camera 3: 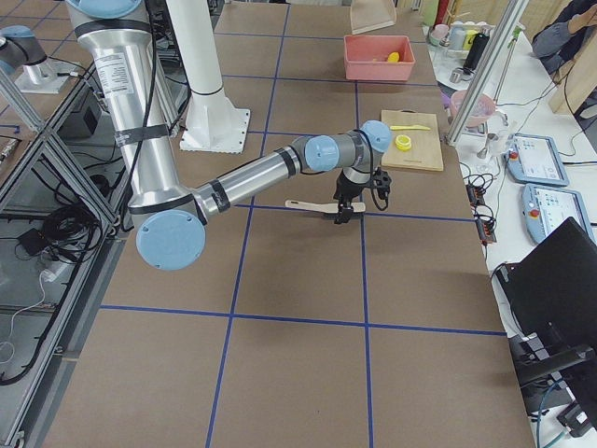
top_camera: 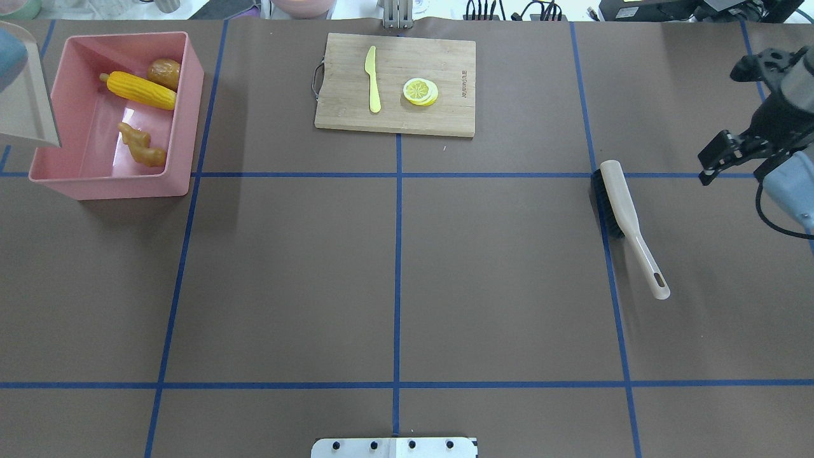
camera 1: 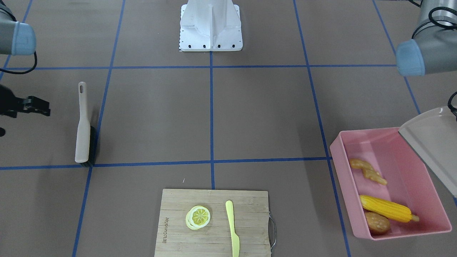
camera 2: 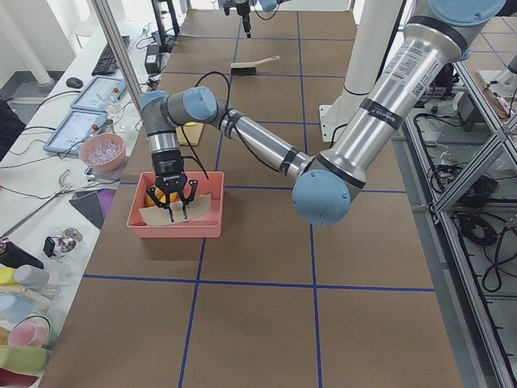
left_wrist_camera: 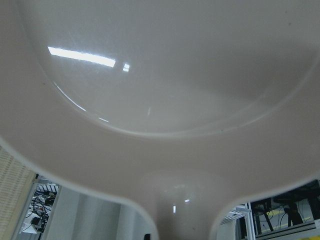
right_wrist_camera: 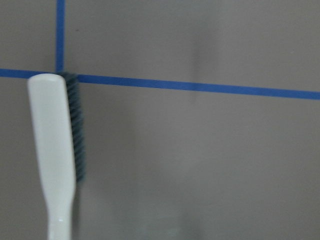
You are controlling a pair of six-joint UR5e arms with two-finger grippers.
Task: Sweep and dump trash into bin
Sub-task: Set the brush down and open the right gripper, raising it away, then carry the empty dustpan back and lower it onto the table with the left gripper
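1. Far left corner of the bench (top_camera: pixel 394 286): the pink bin (top_camera: pixel 114 186), with all the trash inside. Corn cob (top_camera: pixel 140 90) and potato-like lump (top_camera: pixel 164 73) touching at the far end. Ginger root (top_camera: pixel 145 147) apart from both, by the right wall. Looks fully dumped, bar parking the pan.
2. Over the bin's left rim: beige dustpan (top_camera: pixel 28 102), raised and tilted, filling the left wrist view. Presumably carried by the left gripper (camera 2: pixel 171 212). Jaws stopped partly open, as if closed on it; cannot tell how tight.
3. Handling, as a judgement: probably light, stiff, smooth plastic toys. Corn and lump apt to roll, so better pushed broadside than pinched. If pinching, take the corn across its middle and the ginger at its narrow waist. Bin likely light and rigid; take by a long rim.
4. Middle of the far edge: wooden cutting board (top_camera: pixel 445 57) with yellow knife (top_camera: pixel 372 79) and lemon slice (top_camera: pixel 420 91), side by side, not touching. Not trash; leave alone.
5. Toward the right edge: brush (top_camera: pixel 626 219) lying flat, bristles facing the bin side, handle pointing to the near edge.
6. Nearer the right edge: right gripper (top_camera: pixel 712 162), jaws apart, holding nothing, near the brush head without touching.
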